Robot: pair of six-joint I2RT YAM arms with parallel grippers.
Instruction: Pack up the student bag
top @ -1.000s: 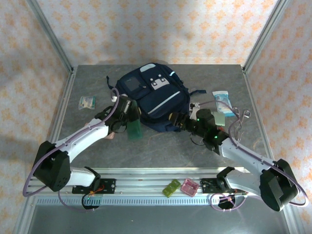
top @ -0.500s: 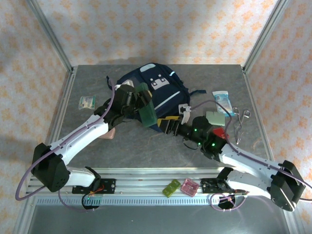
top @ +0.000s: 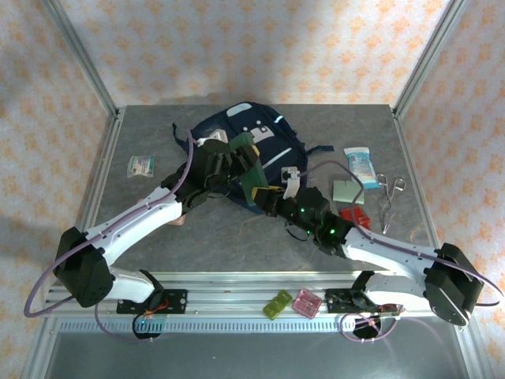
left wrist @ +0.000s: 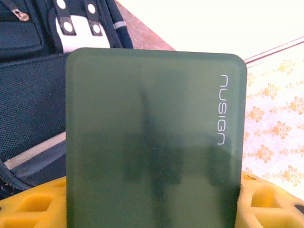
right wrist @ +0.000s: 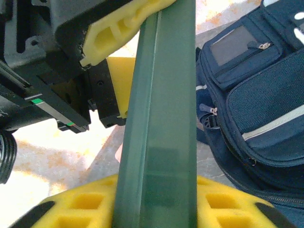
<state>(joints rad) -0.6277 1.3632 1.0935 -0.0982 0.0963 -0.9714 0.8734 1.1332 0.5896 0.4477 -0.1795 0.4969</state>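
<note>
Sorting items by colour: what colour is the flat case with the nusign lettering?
The case is dark green, clearest in the left wrist view.

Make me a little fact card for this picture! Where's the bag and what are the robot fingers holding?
bag: navy backpack, lying at the back of the table
held thing: flat green case, at the backpack's near side
left fingers: clamped on the green case
right fingers: closed on the same case
loose, right of backpack: tissue pack, scissors
</note>
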